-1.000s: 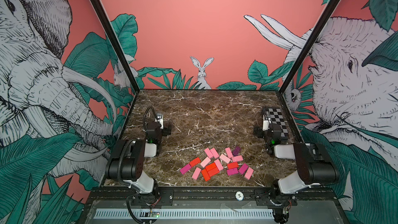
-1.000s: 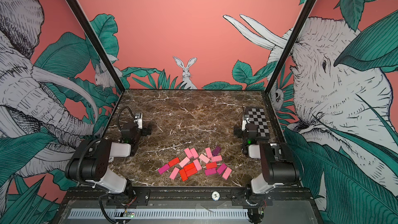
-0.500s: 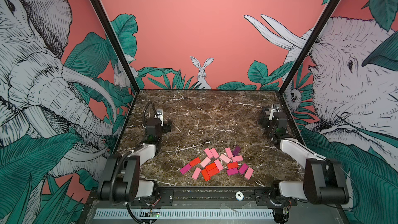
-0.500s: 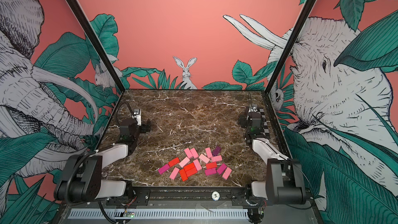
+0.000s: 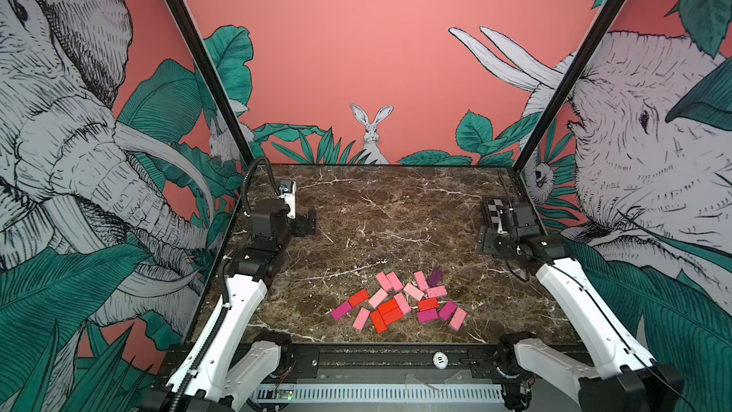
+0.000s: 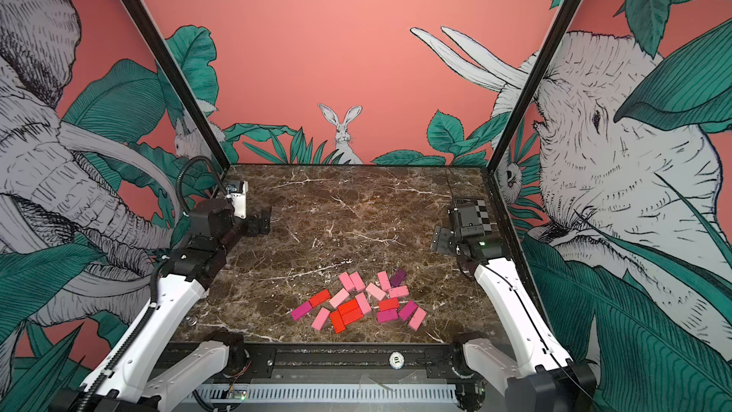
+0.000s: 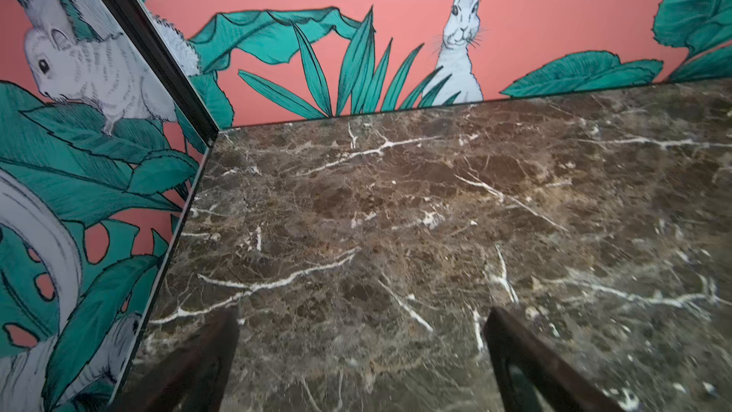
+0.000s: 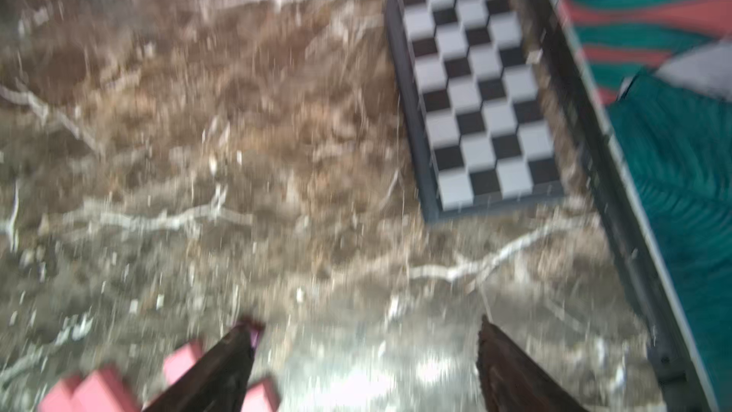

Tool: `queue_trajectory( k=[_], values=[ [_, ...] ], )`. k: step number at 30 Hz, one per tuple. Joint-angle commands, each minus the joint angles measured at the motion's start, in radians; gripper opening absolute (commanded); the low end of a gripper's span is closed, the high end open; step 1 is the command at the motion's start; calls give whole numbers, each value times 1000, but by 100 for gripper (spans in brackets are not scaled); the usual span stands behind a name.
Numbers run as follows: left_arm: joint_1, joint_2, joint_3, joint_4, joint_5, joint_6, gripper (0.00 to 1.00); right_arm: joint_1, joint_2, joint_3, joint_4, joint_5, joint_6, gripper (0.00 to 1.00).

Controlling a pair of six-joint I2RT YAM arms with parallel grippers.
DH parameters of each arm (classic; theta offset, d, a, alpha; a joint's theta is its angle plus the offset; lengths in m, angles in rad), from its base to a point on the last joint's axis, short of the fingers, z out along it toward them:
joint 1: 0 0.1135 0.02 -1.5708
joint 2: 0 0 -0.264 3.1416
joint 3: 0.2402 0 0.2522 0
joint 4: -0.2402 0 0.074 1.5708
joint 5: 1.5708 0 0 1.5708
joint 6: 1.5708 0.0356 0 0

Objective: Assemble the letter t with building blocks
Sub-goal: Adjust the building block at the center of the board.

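Observation:
Several building blocks [image 5: 400, 303] in red, light pink, magenta and dark purple lie loosely bunched on the marble table [image 5: 376, 212] near its front edge, in both top views [image 6: 356, 303]. My left gripper [image 5: 307, 221] hovers at the left side, far behind the pile, open and empty; its wrist view shows its fingers [image 7: 222, 334] over bare marble. At the right side my right gripper [image 5: 485, 241] stands open and empty, behind and to the right of the pile. Pink blocks [image 8: 99, 390] show blurred beside one of its fingers [image 8: 237, 350].
A black-and-white checkered board [image 5: 497, 208] lies flat by the right wall, partly hidden behind the right wrist, and shows fully in the right wrist view [image 8: 479, 85]. Printed walls enclose the table on three sides. A black rail [image 5: 376, 358] runs along the front.
Both arms have unfolded and stretched out from their low front pose. The right gripper is still by the checkered board. The left gripper has shifted only a little.

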Motion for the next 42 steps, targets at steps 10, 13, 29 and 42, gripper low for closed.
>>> queue_trajectory(
  k=[10,13,29,42],
  values=[
    [1,-27,62,-237,42,-35,99,183,-76,-186,-284,-175,264,66],
    [1,-22,68,-238,27,-26,99,227,-65,-229,-265,-189,295,66],
    [1,43,43,-203,224,19,99,368,121,-379,10,-283,340,56],
    [2,36,-3,-145,329,46,99,385,190,-426,87,-312,325,48]
  ],
)
